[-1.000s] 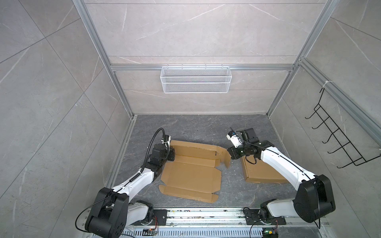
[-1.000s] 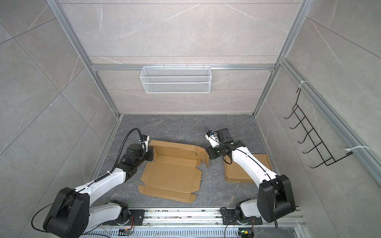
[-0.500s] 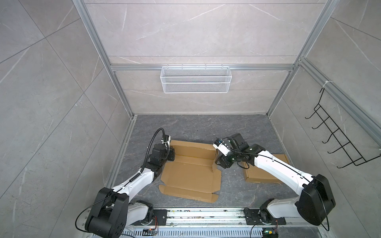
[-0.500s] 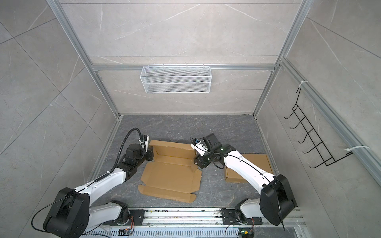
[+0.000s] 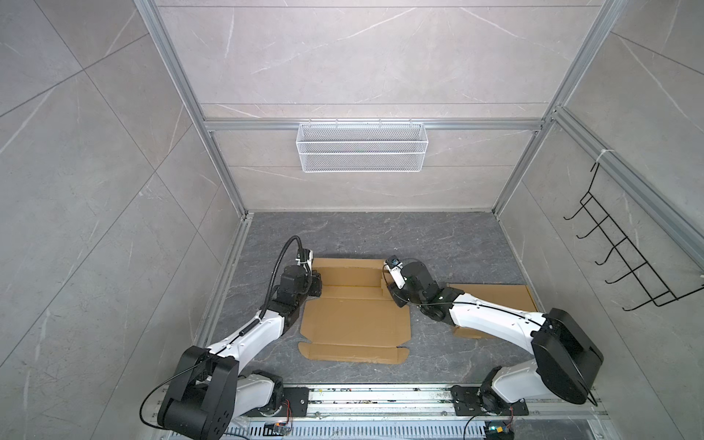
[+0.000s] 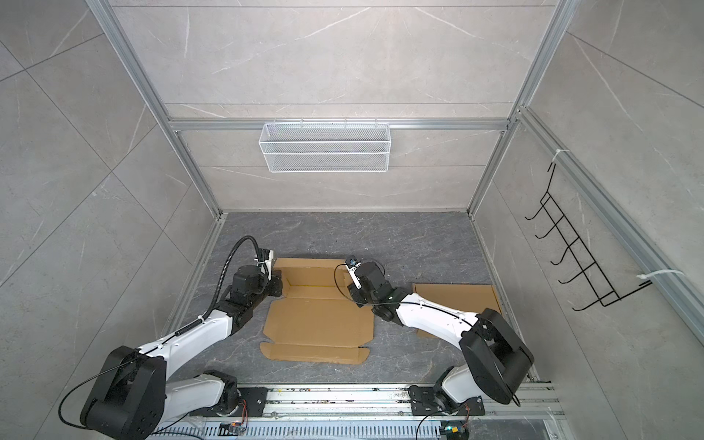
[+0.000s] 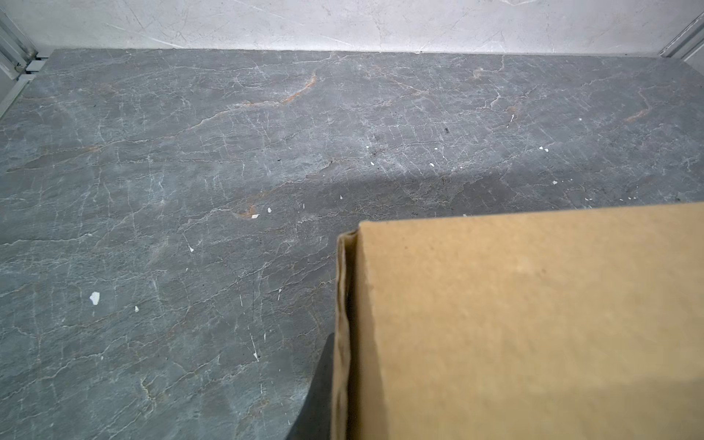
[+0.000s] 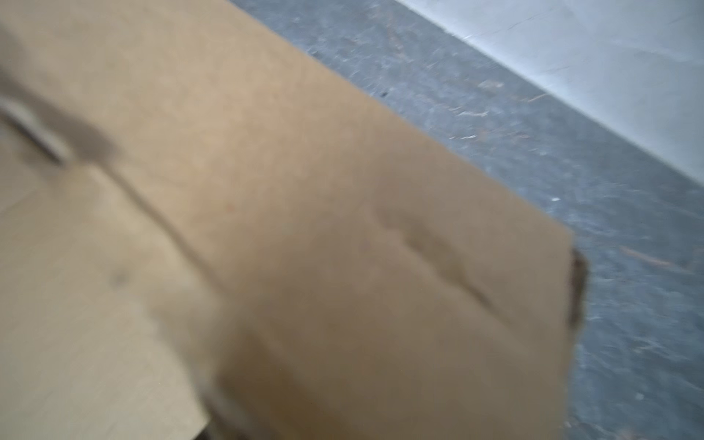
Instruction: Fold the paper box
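The paper box (image 5: 354,324) (image 6: 320,324) is a brown cardboard blank lying mostly flat in the middle of the floor, with its far panels partly raised. My left gripper (image 5: 317,291) (image 6: 278,289) is at the box's far left corner, shut on the upright side flap. In the left wrist view one dark finger (image 7: 318,396) presses against the flap's folded edge (image 7: 343,324). My right gripper (image 5: 390,295) (image 6: 352,293) is at the far right side of the box, over the folded-in panel. The right wrist view is blurred and filled with cardboard (image 8: 343,228), which hides the jaws.
A closed cardboard box (image 5: 495,297) lies on the right, partly under my right arm. A white wire basket (image 5: 362,152) hangs on the back wall and a black hook rack (image 5: 628,266) on the right wall. Walls enclose the grey floor (image 7: 190,190).
My right arm has swung left from the floor beside the box onto its right side, and the right flap that stuck out now lies folded inward. The left arm has not moved.
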`<control>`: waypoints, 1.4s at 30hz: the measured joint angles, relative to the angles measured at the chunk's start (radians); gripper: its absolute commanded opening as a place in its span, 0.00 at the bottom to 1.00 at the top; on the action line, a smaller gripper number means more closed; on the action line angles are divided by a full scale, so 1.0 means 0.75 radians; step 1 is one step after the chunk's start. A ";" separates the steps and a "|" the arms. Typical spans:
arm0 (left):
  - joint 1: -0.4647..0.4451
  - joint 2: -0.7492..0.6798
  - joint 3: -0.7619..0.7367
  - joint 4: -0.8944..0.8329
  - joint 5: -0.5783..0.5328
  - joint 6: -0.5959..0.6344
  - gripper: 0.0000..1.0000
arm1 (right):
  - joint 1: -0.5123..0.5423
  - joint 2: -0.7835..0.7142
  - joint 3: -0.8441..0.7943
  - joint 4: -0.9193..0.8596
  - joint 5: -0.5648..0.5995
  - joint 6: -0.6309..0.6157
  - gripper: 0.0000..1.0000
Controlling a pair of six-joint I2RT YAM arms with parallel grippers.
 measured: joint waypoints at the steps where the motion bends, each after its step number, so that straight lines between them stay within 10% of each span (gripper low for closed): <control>1: -0.001 0.001 0.000 0.001 0.001 -0.001 0.00 | 0.004 0.017 0.000 0.022 0.033 0.000 0.44; 17: -0.004 0.031 0.019 0.013 0.008 -0.081 0.00 | 0.059 0.190 0.089 0.131 0.535 0.253 0.00; 25: -0.016 0.040 0.019 0.029 0.011 -0.140 0.00 | 0.111 0.256 0.200 -0.049 0.750 0.443 0.00; 33: -0.021 0.040 0.019 0.028 0.014 -0.140 0.00 | 0.109 0.256 0.202 -0.090 0.743 0.526 0.24; 37: -0.021 0.040 0.019 0.028 0.009 -0.139 0.00 | 0.109 0.260 0.202 -0.084 0.718 0.538 0.00; 42: -0.021 0.040 0.019 0.028 -0.001 -0.131 0.00 | 0.099 0.291 0.202 -0.060 0.689 0.557 0.04</control>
